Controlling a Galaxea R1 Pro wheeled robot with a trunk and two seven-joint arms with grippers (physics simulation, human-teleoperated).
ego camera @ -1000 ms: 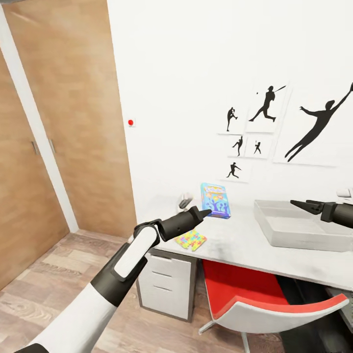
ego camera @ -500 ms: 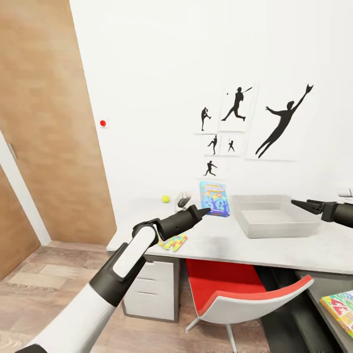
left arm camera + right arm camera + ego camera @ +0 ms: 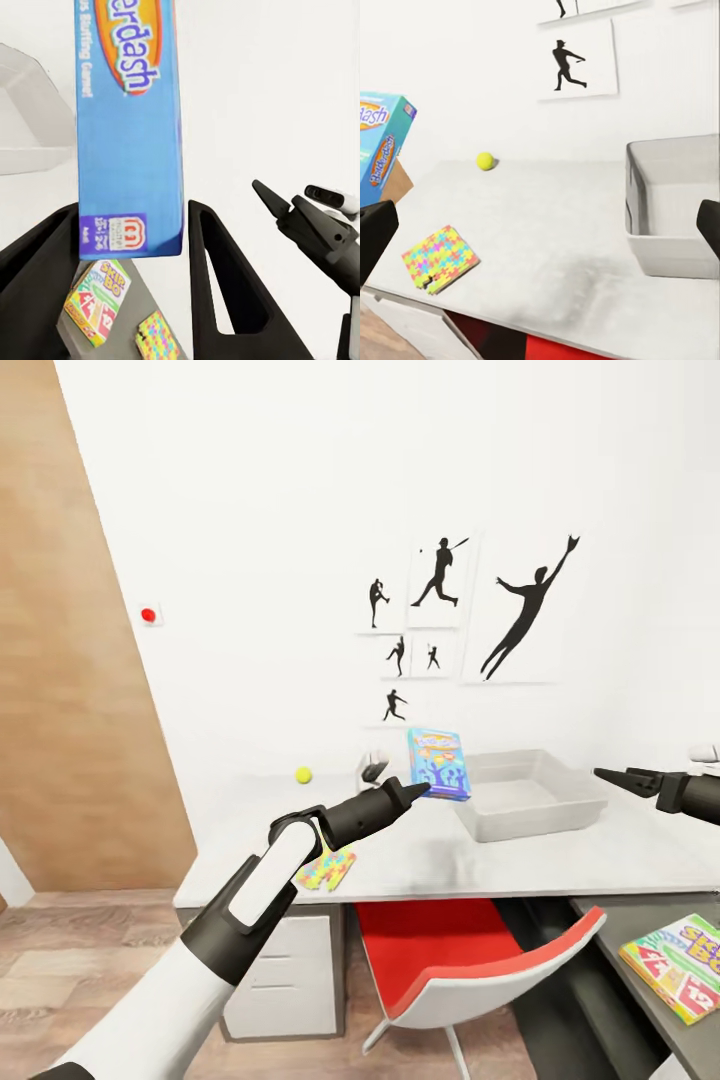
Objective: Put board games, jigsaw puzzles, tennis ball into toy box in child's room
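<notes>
We face a long light grey table [image 3: 520,855] against a white wall hung with black silhouette pictures [image 3: 527,608]. A red-and-white chair [image 3: 470,970] is tucked under the table. Our left gripper [image 3: 418,790] is raised above the table, and its two dark fingers [image 3: 217,277] are clamped on the lower end of a light blue board game box [image 3: 439,763]. The box stands upright, long axis vertical, printed face toward us, just beside the near left corner of the light grey toy box [image 3: 530,793].

The toy box sits on the table with nothing visible inside. A tennis ball [image 3: 303,774] lies near the wall, well left of the tray. A jigsaw puzzle box [image 3: 327,868] lies flat at the table's front edge, partly hidden behind our left arm. On the lower dark desk section, a SKIP-BO box [image 3: 684,965] lies flat.

Our right gripper [image 3: 606,774] hovers past the tray's right end; its fingers are spread wide open, empty.
</notes>
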